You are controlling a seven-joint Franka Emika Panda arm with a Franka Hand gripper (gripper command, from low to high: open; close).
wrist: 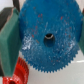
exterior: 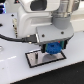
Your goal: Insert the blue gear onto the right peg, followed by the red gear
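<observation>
The gripper (exterior: 53, 46) hangs low over the plate (exterior: 34, 58), with the blue gear (exterior: 53, 48) directly beneath it and at the plate's far edge; that low, centred pose reads as the seating step for the first gear, the disc being lowered flat so its bore can meet the pin. In the wrist view the blue gear (wrist: 48, 36) fills most of the picture, its face square to the camera and its dark centre hole in the middle; that flat attitude suits sliding down a thin upright pin, since any tilt would likely jam it. The right peg itself cannot be made out in either view, so I cannot tell whether the gear is already threaded on it or only poised above.

The red gear (wrist: 19, 70) shows as a toothed red arc just beside the blue gear's rim, partly hidden behind the green finger from the camera's angle; whether they touch is unclear.

The jaws stand close in on the blue gear's sides, a dark finger (wrist: 8, 41) against its rim, so the gripper looks closed on the gear, parted only by its width; nothing else is held.
</observation>
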